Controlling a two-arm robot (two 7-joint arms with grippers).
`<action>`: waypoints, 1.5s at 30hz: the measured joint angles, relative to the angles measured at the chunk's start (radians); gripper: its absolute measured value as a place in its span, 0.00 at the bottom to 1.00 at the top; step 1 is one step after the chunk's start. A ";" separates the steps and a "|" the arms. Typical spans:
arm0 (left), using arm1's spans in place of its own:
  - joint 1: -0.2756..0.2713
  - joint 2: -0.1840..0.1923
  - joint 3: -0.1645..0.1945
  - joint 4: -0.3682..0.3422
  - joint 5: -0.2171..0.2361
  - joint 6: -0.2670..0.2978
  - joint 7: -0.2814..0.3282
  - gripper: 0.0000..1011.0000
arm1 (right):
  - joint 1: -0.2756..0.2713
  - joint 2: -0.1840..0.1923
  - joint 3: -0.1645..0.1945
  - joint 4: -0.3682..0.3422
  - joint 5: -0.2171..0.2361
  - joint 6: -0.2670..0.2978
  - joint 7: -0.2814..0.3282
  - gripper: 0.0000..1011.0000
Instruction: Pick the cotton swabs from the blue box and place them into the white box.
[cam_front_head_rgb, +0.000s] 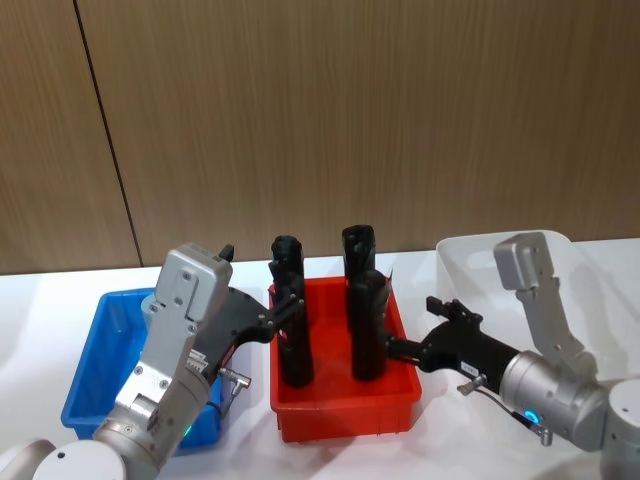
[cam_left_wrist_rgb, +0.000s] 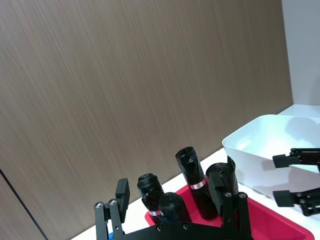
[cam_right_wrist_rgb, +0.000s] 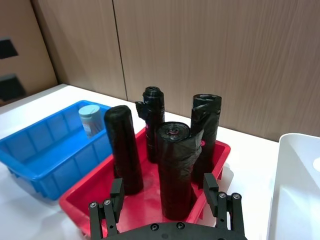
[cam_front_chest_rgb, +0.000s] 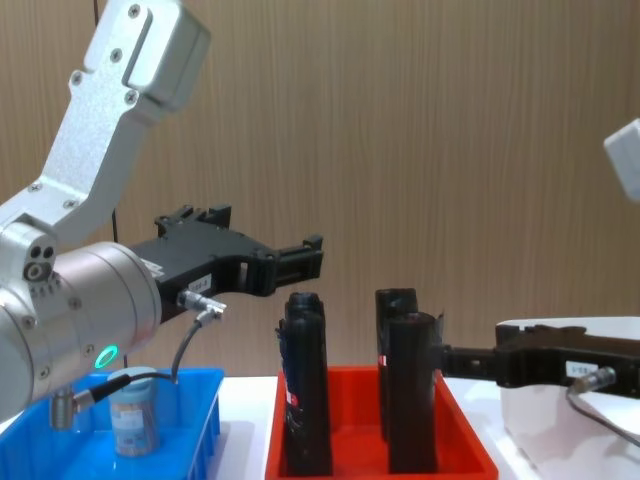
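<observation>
Nearest the camera, the left pincer (cam_front_head_rgb: 283, 312) hangs released above the gap between the blue box (cam_front_head_rgb: 92, 378) and the red bin (cam_front_head_rgb: 345, 410). Opposite it, the right pincer (cam_front_head_rgb: 402, 350) is likewise released, empty, by the red bin's right wall. All three containers stand on a smooth white counter (cam_front_head_rgb: 40, 310) against a far wall of matte brown wood-grain panels (cam_front_head_rgb: 330, 110). One tub of cotton swabs (cam_right_wrist_rgb: 90, 119), a clear cylinder with a pale grey-blue lid, stands upright in the low, ribbed blue box at left. Four tall, crinkled black rolls (cam_right_wrist_rgb: 176, 167) stand upright in the glossy red bin. At right stands the taller white box (cam_right_wrist_rgb: 297, 192), translucent, with rounded corners.
</observation>
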 joint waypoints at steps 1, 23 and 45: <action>0.000 0.000 0.000 0.000 0.000 0.000 0.000 0.99 | 0.012 -0.006 -0.001 0.017 -0.003 -0.003 0.000 0.99; 0.000 0.000 0.000 0.000 0.000 0.000 0.000 0.99 | 0.138 -0.077 -0.028 0.227 -0.042 -0.033 -0.016 0.99; 0.000 0.000 0.000 0.000 0.000 0.000 0.000 0.99 | 0.221 -0.124 -0.049 0.355 -0.075 -0.061 -0.045 0.99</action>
